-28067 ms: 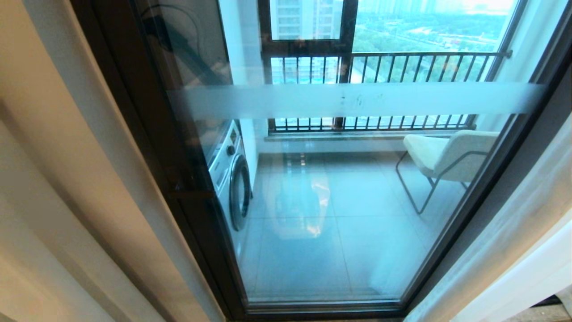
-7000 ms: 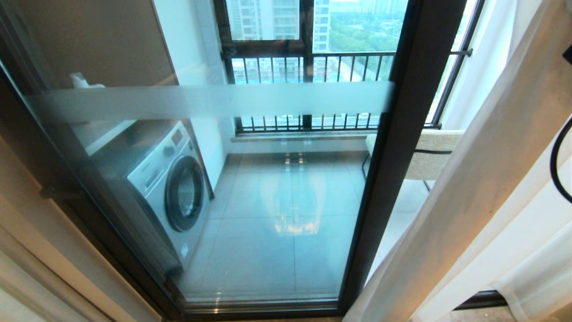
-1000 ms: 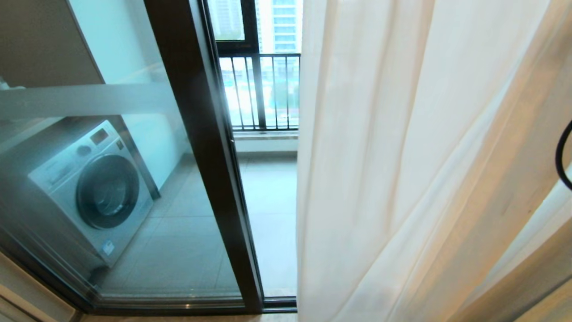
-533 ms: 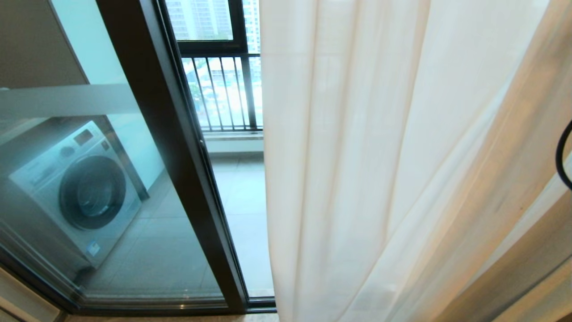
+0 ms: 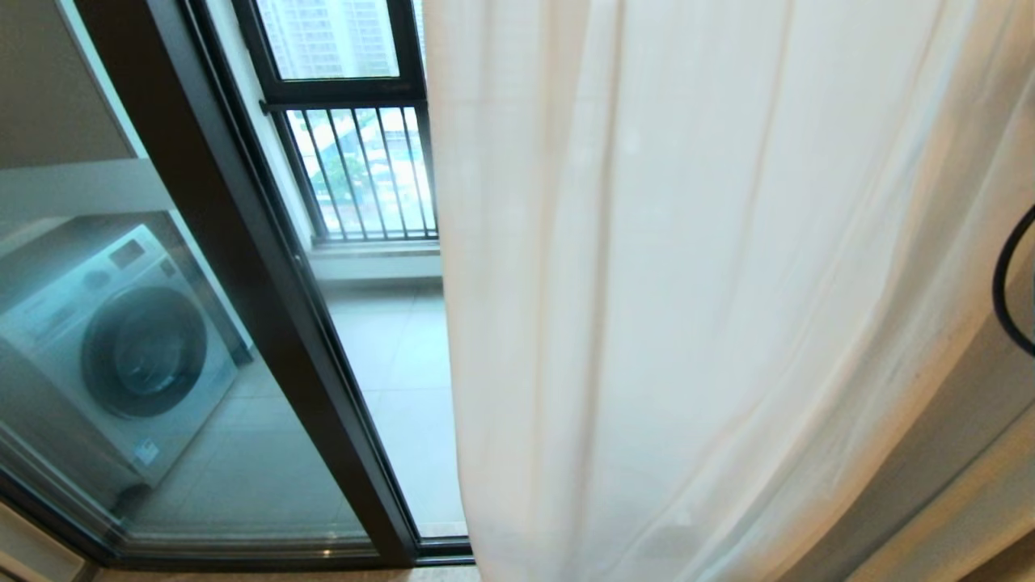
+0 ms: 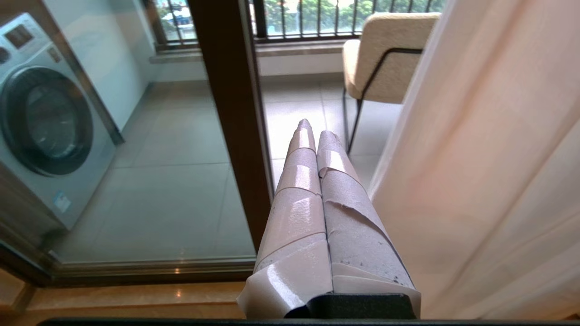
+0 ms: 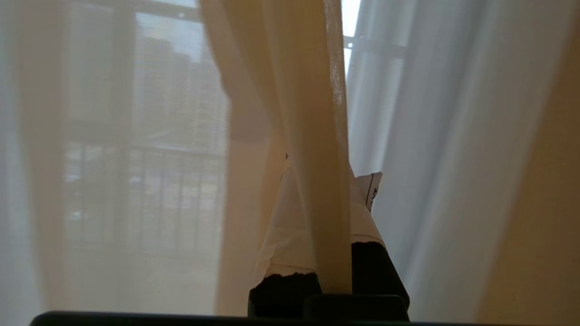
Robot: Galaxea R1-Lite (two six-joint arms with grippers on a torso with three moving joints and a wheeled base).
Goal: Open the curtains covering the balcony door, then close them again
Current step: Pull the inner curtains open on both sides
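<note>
While one sheer white curtain [image 5: 687,323] half-covers the dark-framed glass balcony door [image 5: 242,307], only the right wrist view shows the right hand [image 7: 324,181] clamping its fold; left hand [image 6: 316,131] closed, empty.

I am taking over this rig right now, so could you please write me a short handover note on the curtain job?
Right gripper: shut on a fold of the curtain.
Left gripper: shut, empty, parked low, pointing at the balcony door.
Curtain covers the right part of the door; the left glass, with the washing machine behind it, is bare.
Done: curtains stand open on the left.
Left: draw the curtain off the remaining glass, then close the curtains again.
</note>
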